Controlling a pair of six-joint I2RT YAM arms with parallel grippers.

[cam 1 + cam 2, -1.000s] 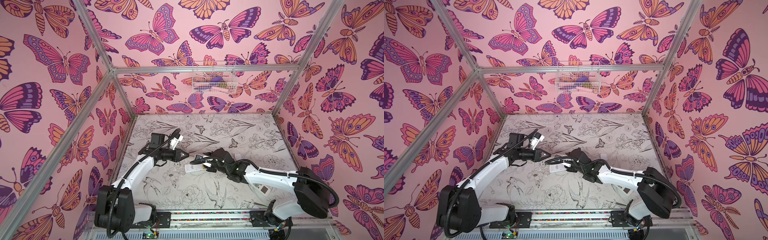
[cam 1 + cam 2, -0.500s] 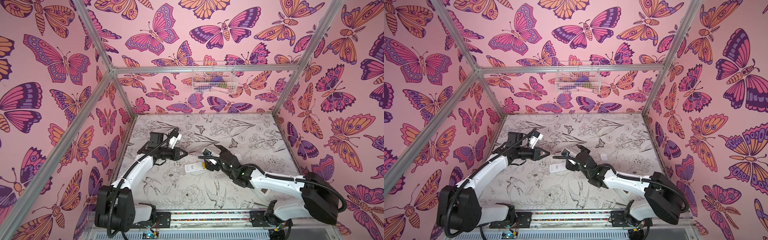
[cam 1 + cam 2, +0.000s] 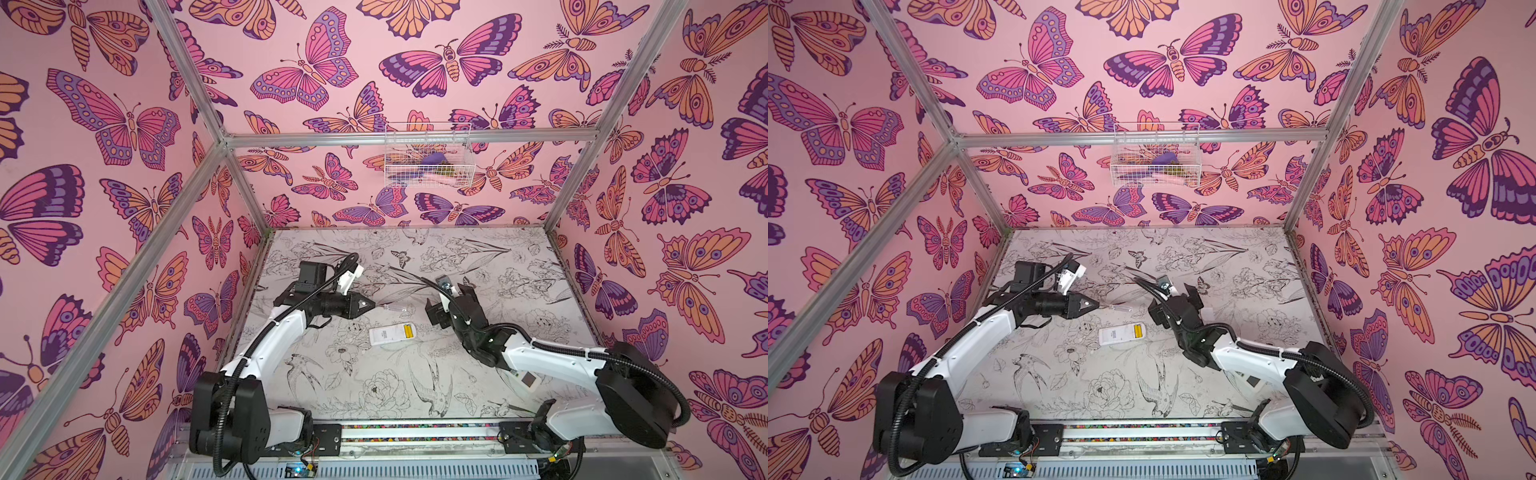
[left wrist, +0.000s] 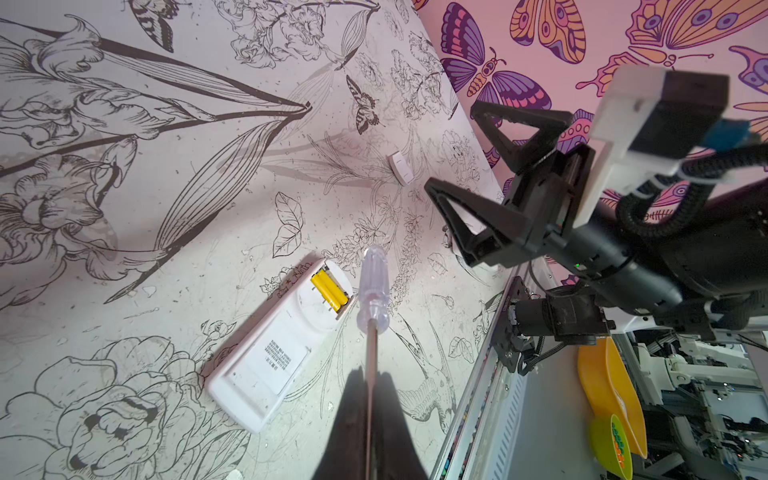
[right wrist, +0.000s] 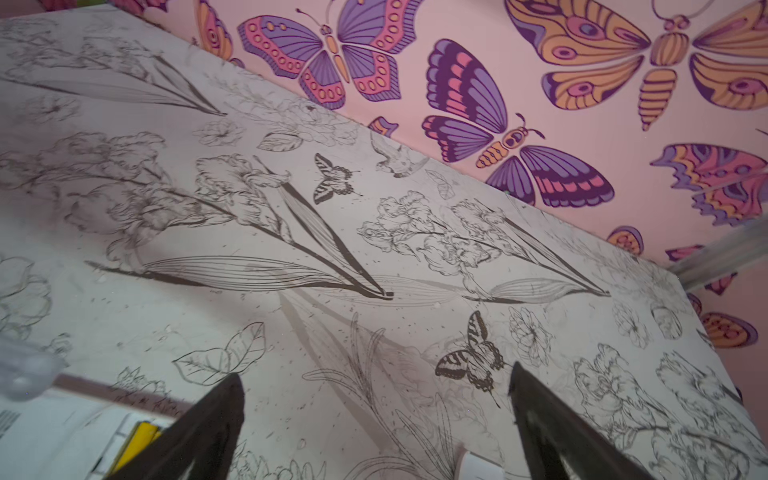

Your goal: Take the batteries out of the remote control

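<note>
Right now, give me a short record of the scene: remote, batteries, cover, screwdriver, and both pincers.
remote: lying back-up on the table, compartment open
batteries: two yellow ones, inside the remote
cover: small white piece on the table, apart from the remote
screwdriver: clear handle, held by its shaft
left pincer: shut on the screwdriver
right pincer: open, holding nothing

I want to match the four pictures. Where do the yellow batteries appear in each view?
Top view: yellow batteries in the open remote, mid-table.
Top view: likewise mid-table, in the remote.
Left wrist: near picture centre, beside the screwdriver handle.
Right wrist: a yellow sliver beside a finger of the right gripper.
Shared landmark: the white remote.
</note>
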